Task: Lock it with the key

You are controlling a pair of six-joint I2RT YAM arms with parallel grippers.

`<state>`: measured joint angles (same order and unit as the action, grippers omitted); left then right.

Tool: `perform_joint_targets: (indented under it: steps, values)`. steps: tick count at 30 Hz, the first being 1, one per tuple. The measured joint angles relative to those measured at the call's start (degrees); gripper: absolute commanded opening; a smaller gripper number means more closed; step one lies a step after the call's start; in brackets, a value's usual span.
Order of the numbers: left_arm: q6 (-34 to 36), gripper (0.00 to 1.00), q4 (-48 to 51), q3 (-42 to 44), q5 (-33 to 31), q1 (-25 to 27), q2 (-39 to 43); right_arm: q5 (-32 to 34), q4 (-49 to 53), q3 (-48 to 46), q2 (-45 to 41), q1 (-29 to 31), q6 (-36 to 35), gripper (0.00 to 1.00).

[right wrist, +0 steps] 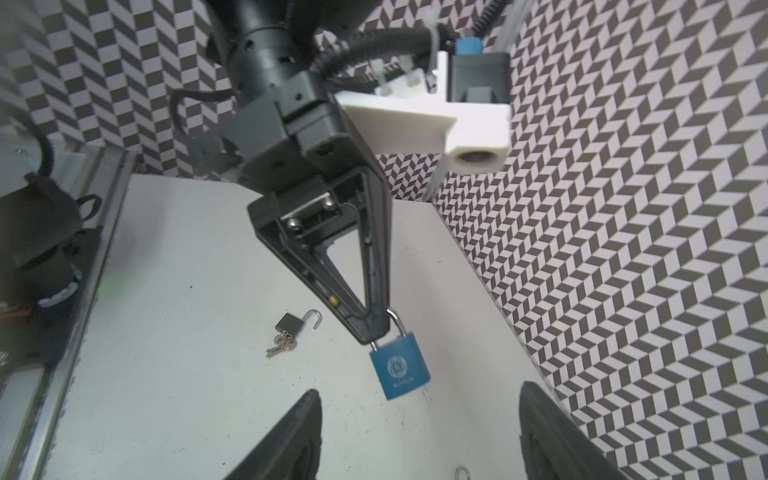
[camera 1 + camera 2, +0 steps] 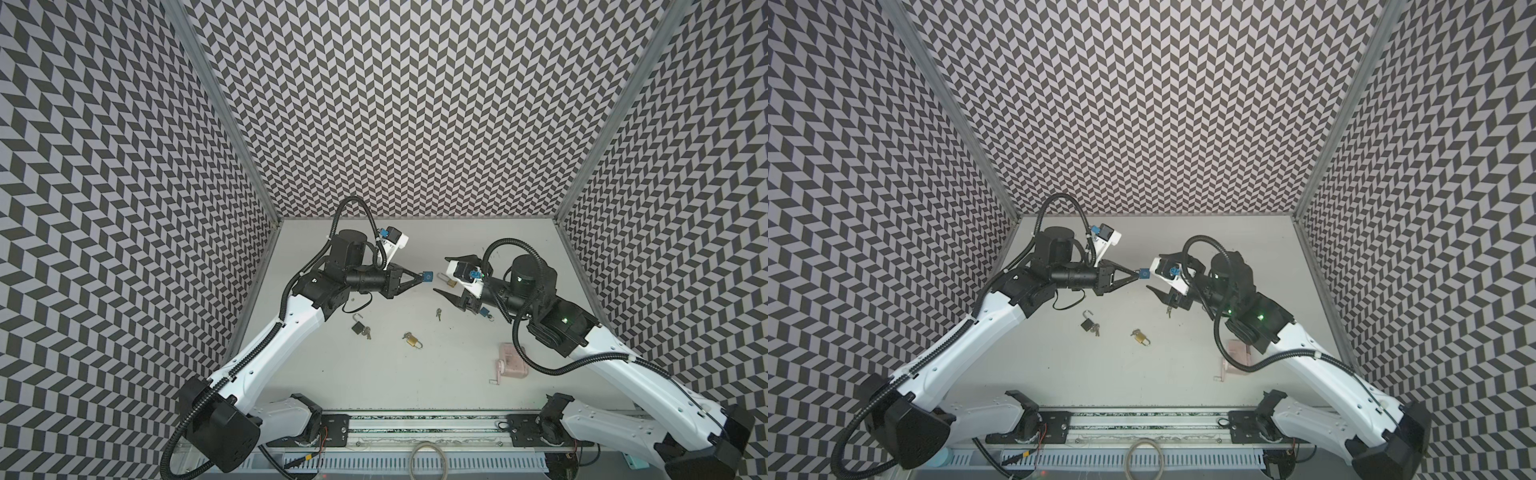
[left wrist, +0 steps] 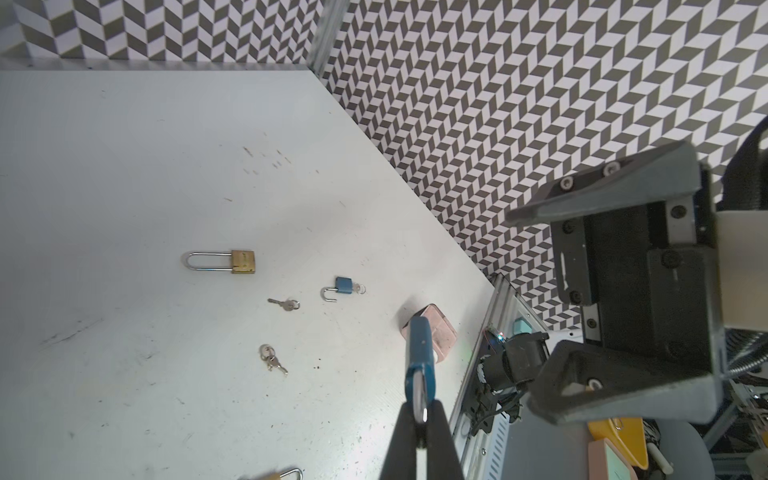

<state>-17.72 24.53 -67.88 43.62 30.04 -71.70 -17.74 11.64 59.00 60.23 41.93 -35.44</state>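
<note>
Blue on its body and silver on its loop, the padlock [image 1: 399,368] hangs from the left gripper [image 1: 372,334], which pinches the loop tight, up in the air over the counter [image 2: 374,374]. Facing it is the right gripper [image 2: 440,274], with its jaws wide and nothing in them. I see no key in the padlock (the loop looks pushed in, but I cannot tell if it is locked). Loose keys [image 3: 284,304] lie on the counter below, and a grey lock [image 1: 291,324] lies open there too. I think the job has only begun: a key must be picked up, pushed in and turned.
</note>
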Motion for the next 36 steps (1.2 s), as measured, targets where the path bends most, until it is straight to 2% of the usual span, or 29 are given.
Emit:
perform_joint_targets:
  steps: [5, 7, 10, 15, 22, 34, 35, 36]
  values:
    - [0.1, 0.0, 0.0, -0.5, 1.6, 0.6, -0.2, 3.1, 2.4, 2.5, 2.8, 4.0, -6.3, 0.59]
    - [0.1, 0.0, 0.0, -0.5, 1.9, 0.7, -0.2, 4.5, 3.5, 2.5, 3.9, 4.9, -7.6, 0.59]
    - [0.1, 0.0, 0.0, -0.5, 2.4, 0.7, -0.2, 6.8, 4.6, 2.5, 5.3, 5.6, -9.4, 0.53]
    - [0.1, 0.0, 0.1, -0.5, 2.8, 0.9, -0.3, 9.4, 4.7, 2.7, 5.8, 6.0, -10.7, 0.45]
    - [0.2, 0.0, 0.0, -0.5, 3.7, 1.5, -0.3, 12.6, 4.7, 2.8, 6.3, 6.6, -11.1, 0.43]
    - [0.1, 0.0, -0.3, -0.5, 3.9, 1.5, -0.3, 15.0, 4.6, 2.8, 6.6, 7.1, -11.1, 0.11]
    - [0.1, 0.01, -0.3, -0.5, 3.8, 1.5, -0.3, 15.0, 4.5, 2.7, 6.6, 7.1, -10.6, 0.08]
    - [0.1, 0.08, -0.4, -0.5, 3.8, 1.5, -0.3, 15.0, 4.3, 2.6, 6.6, 7.1, -10.2, 0.06]
